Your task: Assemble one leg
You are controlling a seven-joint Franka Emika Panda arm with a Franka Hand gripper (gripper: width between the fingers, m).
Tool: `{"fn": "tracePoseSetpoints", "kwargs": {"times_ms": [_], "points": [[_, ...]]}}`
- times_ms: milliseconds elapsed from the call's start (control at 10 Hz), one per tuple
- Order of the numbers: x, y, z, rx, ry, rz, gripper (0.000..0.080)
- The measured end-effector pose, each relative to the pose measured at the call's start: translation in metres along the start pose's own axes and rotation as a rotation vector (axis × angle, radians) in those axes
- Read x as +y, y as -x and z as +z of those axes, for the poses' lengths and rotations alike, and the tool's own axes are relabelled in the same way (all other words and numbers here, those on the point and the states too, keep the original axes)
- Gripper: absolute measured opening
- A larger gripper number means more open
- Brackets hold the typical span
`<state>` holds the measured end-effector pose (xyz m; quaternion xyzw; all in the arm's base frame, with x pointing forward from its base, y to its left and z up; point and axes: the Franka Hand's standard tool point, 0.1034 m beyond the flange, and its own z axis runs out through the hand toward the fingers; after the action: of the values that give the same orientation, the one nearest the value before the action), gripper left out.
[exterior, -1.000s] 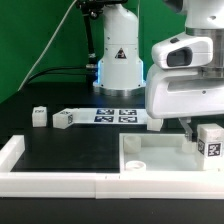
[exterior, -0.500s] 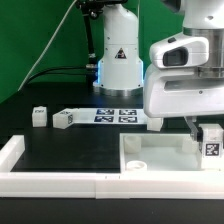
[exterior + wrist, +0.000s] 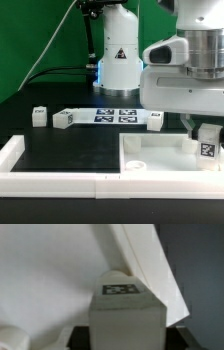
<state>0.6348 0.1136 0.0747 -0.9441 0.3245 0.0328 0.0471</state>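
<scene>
My gripper [image 3: 207,128] is shut on a white leg [image 3: 208,142] with a black-and-white marker on its side. It holds the leg upright over the right side of the large white square panel [image 3: 155,152], at the exterior view's right. In the wrist view the leg [image 3: 125,303] fills the middle between the dark fingers [image 3: 82,336], with the panel [image 3: 50,274] behind it. Three more legs lie on the black table: one [image 3: 39,116] at the left, one [image 3: 63,119] beside it, and one [image 3: 156,120] partly behind my hand.
The marker board [image 3: 110,115] lies on the table in front of the robot base [image 3: 120,60]. A white raised border [image 3: 60,182] runs along the front and left of the work area.
My hand has moved a little to the exterior view's left and the held leg stays at the same height over the panel's right side.
</scene>
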Motion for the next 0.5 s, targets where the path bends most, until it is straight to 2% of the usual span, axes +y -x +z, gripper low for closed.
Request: {"fn": "tracePoseSetpoints", "kwargs": {"times_ms": [200,500], "points": [[0.0017,-0.0012,-0.0002,-0.007,-0.013,0.303,0.0295],[0.0023,-0.0007,-0.0006,-0.019,-0.009,0.588,0.0295]]}}
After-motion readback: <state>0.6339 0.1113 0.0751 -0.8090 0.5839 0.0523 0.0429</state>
